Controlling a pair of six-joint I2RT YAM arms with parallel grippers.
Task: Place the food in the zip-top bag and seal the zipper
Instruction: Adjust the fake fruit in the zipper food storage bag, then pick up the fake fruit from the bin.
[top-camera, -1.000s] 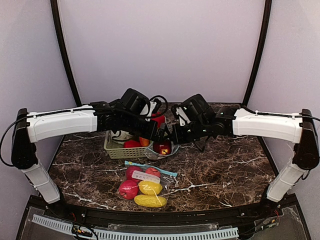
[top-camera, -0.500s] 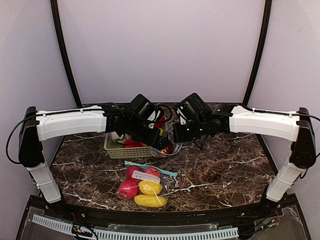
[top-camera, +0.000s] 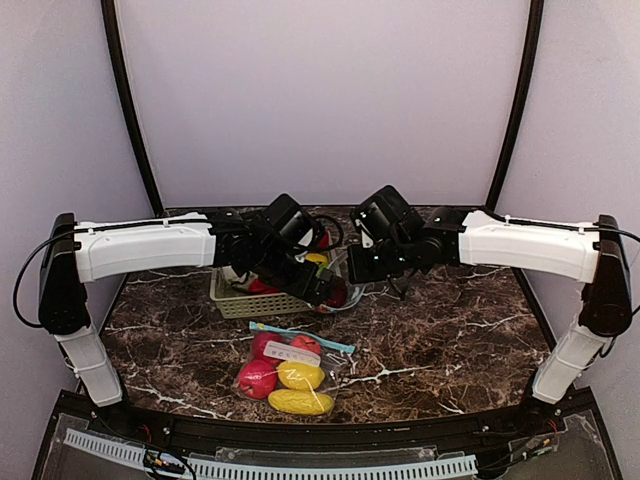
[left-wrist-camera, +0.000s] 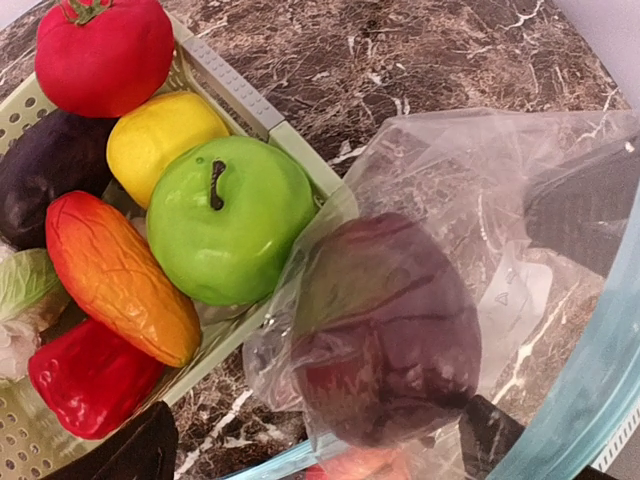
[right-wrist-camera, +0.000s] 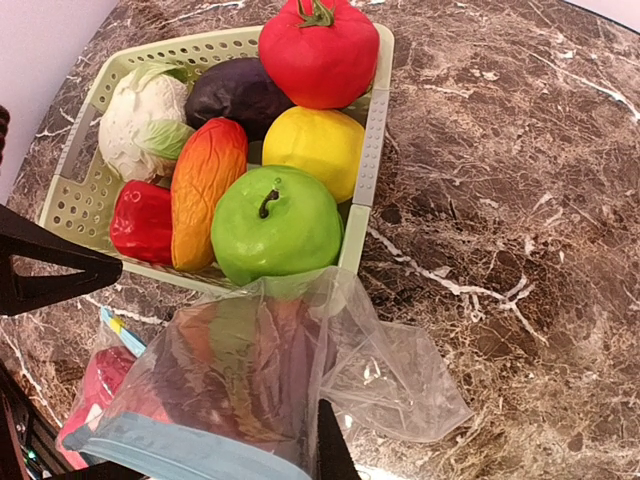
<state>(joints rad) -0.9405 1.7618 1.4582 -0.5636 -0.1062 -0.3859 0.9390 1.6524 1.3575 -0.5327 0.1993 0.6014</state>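
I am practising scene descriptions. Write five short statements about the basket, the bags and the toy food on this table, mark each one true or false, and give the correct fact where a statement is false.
1. The green apple lies in the basket. True.
2. The red tomato is inside the open bag. False: it sits in the basket, at one corner.
3. A second bag with red and yellow food lies on the table near the arms' bases. True.
4. The basket is blue. False: it is pale green.
5. The open bag already holds a dark red food. True.
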